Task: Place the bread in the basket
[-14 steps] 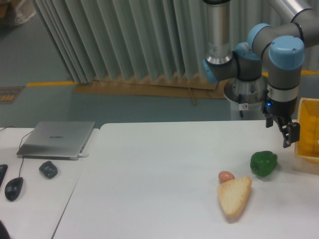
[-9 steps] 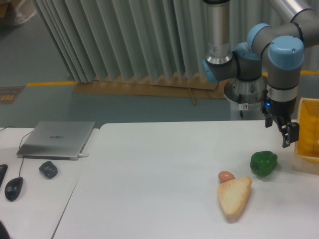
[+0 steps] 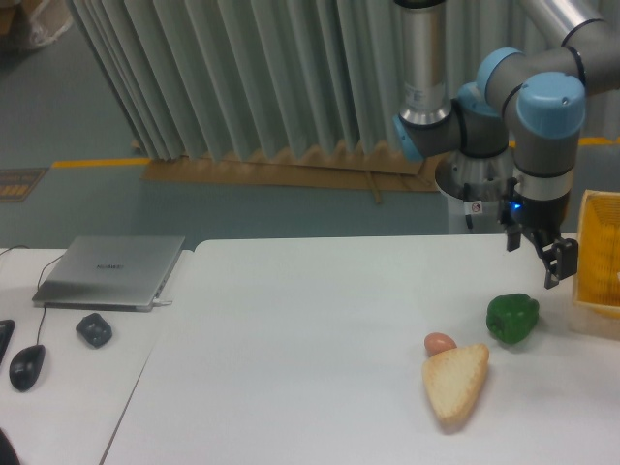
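The bread (image 3: 455,382), a tan crusted wedge, lies on the smooth white bench (image 3: 291,329) touching the egg (image 3: 440,342). The yellow lattice basket (image 3: 599,254) sits at right. The tool (image 3: 552,263), its fingers wide open, has shifted slightly left above the glossy pepper (image 3: 512,318).

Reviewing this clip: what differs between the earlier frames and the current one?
The gripper and its wrist shifted slightly to the left in the picture, away from the basket; it holds nothing, and it is wide open. The bread, egg, green pepper and laptop lie where they were.
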Available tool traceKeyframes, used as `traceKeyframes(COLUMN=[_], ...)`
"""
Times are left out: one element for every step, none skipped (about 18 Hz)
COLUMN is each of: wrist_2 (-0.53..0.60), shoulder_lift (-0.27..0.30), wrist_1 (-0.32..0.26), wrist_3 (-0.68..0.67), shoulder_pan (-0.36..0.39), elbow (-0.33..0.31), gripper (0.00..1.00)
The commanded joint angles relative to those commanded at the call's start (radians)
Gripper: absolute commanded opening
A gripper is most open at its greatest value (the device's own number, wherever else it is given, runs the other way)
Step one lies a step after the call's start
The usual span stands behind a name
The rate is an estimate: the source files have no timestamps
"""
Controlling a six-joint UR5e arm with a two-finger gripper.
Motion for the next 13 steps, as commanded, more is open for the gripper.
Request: traceKeyframes(wrist_2=[0.006, 0.006, 0.006, 0.006, 0.005, 0.005, 0.008, 0.018, 0.037, 0.058, 0.078, 0.089, 0.103], shoulder_lift=[-0.003, -0.008, -0.015, -0.017, -0.026, -0.035, -0.058, -0.074, -0.084, -0.094, -0.106, -0.117, -0.129], wrist_1=[0.012, 0.013, 0.013, 0.014, 0.022, 0.043, 0.084, 0.13, 0.146, 0.158, 0.17, 0.181, 0.209], wrist_3=[-0.048, -0.079, -0.111, -0.141, -0.193, -0.253, -0.333, -0.403, -0.43, -0.445, -0.468, -0.502, -0.533], shoulder_pan=[-0.022, -0.026, -0.029, -0.036, -0.051, -0.068, -0.085, -0.106, -0.123, -0.135, -0.14, -0.143, -0.158], elbow=[-0.002, -0.002, -0.002, -0.002, -0.002, -0.002, -0.002, -0.003, -0.002, 0.0, 0.006, 0.009, 0.011], gripper=[1.0, 1.0, 1.0, 1.0, 1.0, 1.0, 1.0, 1.0, 1.0, 1.0, 1.0, 1.0, 1.0])
